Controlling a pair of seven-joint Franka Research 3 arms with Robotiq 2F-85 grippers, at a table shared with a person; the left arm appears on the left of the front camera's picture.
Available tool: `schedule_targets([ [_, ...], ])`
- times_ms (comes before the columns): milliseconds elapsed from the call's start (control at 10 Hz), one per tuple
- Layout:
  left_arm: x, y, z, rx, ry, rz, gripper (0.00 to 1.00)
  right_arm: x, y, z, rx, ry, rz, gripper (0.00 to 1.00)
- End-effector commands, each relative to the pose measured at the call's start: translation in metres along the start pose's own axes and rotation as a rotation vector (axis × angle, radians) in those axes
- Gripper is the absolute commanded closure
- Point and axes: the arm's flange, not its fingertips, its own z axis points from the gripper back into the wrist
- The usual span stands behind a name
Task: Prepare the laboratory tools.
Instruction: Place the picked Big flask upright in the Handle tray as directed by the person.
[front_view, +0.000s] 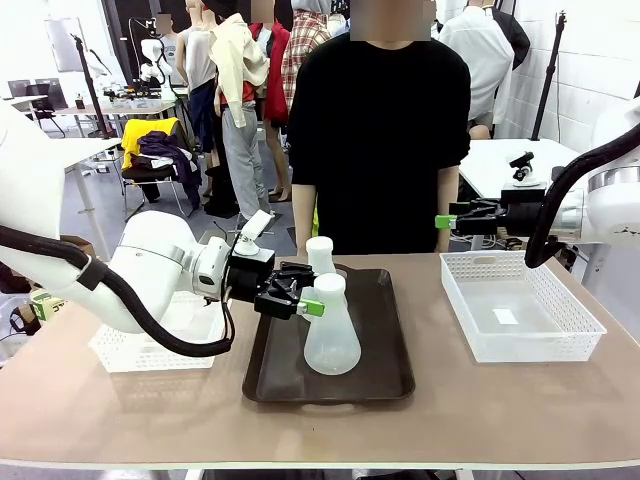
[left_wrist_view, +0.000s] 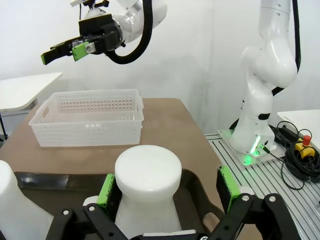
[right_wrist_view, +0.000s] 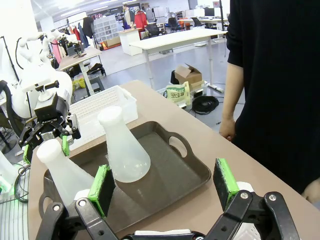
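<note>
Front view, two frosted-white conical flasks upright, necks pointing up, near flask (front_view: 331, 330) and far flask (front_view: 320, 256) on a dark brown tray (front_view: 390, 378), left gripper (front_view: 303, 299) spread wide around the near neck, right gripper (front_view: 446, 220) released above a white mesh basket (front_view: 570, 330); left wrist view, smooth round flask mouth (left_wrist_view: 148, 167) between green pads (left_wrist_view: 227, 184); right wrist view, both flasks standing in the tray.

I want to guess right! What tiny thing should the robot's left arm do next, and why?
Probably close. The left end effector is open, with its green pads on either side of the near flask's neck, not yet squeezing. The flask stands upright on the brown tray.
</note>
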Motion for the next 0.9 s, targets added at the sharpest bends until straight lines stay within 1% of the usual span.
schedule_targets([
  [0,0.0015,0.0014,-0.0013,-0.002,-0.001,-0.01,0.0,-0.0005,0.0016,-0.0008,-0.004,0.005,0.0,0.0],
  [800,0.0015,0.0014,-0.0013,-0.002,-0.001,-0.01,0.0,-0.0005,0.0016,-0.0008,-0.004,0.005,0.0,0.0],
])
